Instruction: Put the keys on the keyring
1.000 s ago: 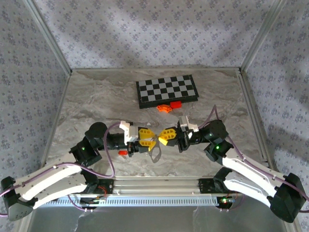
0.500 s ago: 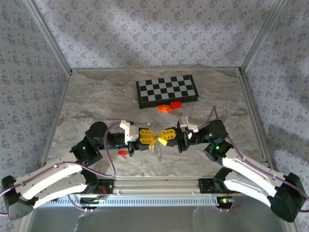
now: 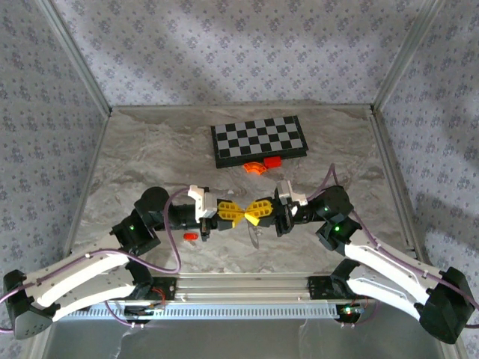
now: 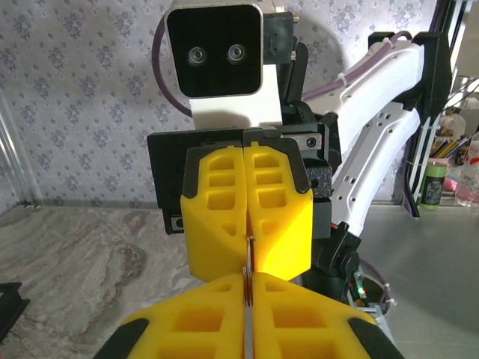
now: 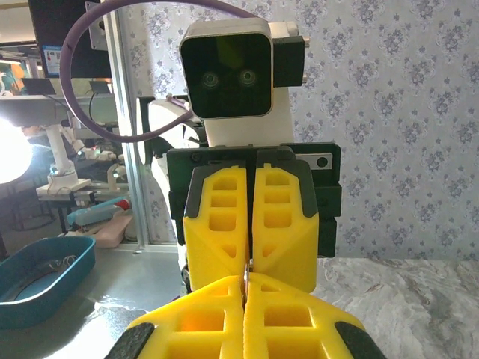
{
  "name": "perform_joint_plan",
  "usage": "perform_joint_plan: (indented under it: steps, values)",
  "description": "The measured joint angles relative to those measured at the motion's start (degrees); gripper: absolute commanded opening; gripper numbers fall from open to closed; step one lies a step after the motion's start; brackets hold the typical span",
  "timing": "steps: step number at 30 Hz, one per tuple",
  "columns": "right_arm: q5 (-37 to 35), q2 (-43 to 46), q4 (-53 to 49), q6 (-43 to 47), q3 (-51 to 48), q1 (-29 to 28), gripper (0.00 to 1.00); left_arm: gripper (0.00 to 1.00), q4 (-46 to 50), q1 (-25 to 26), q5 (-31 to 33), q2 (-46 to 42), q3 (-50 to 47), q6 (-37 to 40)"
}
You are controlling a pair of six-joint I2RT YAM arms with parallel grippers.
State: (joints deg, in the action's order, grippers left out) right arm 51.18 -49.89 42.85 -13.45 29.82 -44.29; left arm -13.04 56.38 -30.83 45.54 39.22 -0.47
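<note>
My left gripper [image 3: 239, 214] and right gripper [image 3: 251, 214] meet tip to tip above the table's near middle. Both are shut on the keyring [image 4: 248, 262], a thin silvery sliver seen edge-on between the two pairs of yellow fingers. In the left wrist view my left gripper [image 4: 248, 281] pinches it at the bottom, with the right gripper's fingers [image 4: 281, 217] facing it. The right wrist view shows the keyring [image 5: 245, 271] in my right gripper [image 5: 245, 281]. A faint pale chain [image 3: 254, 236] hangs below. The red-headed key [image 3: 190, 235] lies on the table by the left arm.
A chessboard [image 3: 259, 141] lies at the back of the table, with an orange curved piece [image 3: 255, 167] and a red block [image 3: 272, 160] just in front of it. Patterned walls close in three sides. Off the table, a blue tray [image 5: 37, 280] sits on the left arm's side.
My left gripper's jaws have closed onto the keyring and it has shifted slightly right toward the right gripper. The ring still hangs below them. The right arm has barely moved.
</note>
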Motion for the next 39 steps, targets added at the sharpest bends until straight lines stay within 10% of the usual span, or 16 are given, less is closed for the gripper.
perform_joint_plan:
  steps: [7,14,25,39]
  values:
    - [-0.42,0.37,-0.79,1.03,0.0,0.0,0.01,0.0,1.01,0.0,0.22,0.0,0.39,0.02]
    - [-5.27,4.63,-12.7,6.84,0.74,-0.48,0.38,0.0,9.07,0.0,2.21,0.0,3.8,3.08]
    - [-19.61,12.68,-35.69,16.96,3.78,-3.21,0.35,0.0,31.39,0.07,10.91,4.55,16.13,12.55]
    - [-24.87,10.16,-41.46,21.77,4.31,-8.11,0.33,0.0,43.58,2.91,13.73,9.11,19.52,17.09]
